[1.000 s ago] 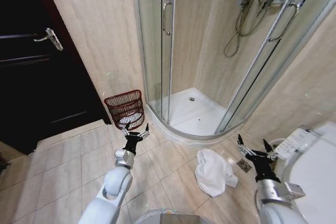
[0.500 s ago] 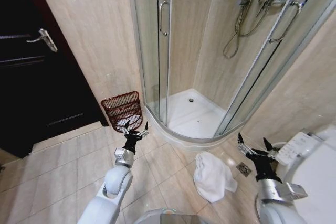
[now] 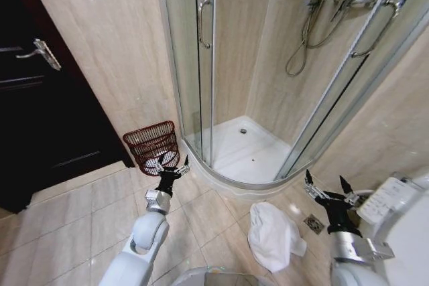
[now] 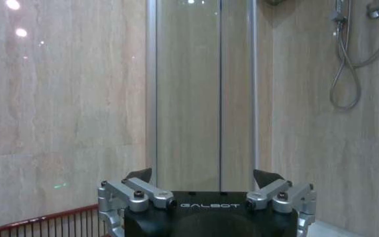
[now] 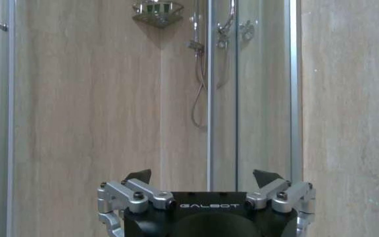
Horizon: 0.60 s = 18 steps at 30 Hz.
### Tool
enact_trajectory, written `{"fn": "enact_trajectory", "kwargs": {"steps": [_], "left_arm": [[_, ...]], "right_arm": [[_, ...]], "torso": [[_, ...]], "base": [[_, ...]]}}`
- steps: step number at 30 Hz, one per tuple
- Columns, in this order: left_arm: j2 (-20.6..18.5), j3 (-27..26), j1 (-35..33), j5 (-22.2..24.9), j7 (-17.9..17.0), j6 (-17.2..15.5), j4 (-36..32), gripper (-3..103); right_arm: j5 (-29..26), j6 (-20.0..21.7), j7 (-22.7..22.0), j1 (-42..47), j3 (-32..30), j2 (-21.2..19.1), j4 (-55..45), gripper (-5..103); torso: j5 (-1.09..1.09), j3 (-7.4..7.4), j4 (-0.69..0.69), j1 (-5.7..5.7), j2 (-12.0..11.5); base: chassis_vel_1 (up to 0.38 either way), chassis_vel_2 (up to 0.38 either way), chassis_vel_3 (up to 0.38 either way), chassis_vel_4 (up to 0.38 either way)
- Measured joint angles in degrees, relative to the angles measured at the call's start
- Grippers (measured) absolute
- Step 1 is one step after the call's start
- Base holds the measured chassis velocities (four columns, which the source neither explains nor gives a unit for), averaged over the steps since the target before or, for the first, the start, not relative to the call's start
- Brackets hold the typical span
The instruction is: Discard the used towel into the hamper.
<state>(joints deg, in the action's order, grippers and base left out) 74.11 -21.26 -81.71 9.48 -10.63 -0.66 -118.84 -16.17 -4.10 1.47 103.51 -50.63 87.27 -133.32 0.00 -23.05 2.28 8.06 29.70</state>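
Left gripper [image 3: 172, 164] wide open and empty, just in front of the red-brown wire hamper [image 3: 153, 145] by the shower door, right gripper [image 3: 329, 187] wide open too, white towel [image 3: 273, 236] crumpled on floor tiles between both, nearer the right.

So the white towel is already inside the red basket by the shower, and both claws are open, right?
Not quite. The head view shows the white towel lying crumpled on the floor tiles, between the two arms and away from the red basket. The basket does stand by the shower, against the wall. And yes, the left claw and the right claw are both open.
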Motion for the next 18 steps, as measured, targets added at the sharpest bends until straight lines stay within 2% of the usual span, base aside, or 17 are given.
{"fn": "enact_trajectory", "kwargs": {"steps": [11,18], "left_arm": [[-0.06,0.10,0.14,-0.08,0.18,0.12,0.21,100],[-0.11,0.09,0.17,-0.08,0.20,0.12,0.17,100]], "right_arm": [[0.05,0.53,-0.82,0.44,0.09,0.09,-0.56,100],[0.13,0.55,-1.00,0.08,0.28,0.10,0.04,100]], "torso": [[0.00,-0.01,-0.01,0.01,0.00],[-0.01,0.00,-0.01,-0.01,0.00]], "base": [[0.010,-0.009,-0.011,0.021],[0.090,-0.086,-0.108,0.086]]}}
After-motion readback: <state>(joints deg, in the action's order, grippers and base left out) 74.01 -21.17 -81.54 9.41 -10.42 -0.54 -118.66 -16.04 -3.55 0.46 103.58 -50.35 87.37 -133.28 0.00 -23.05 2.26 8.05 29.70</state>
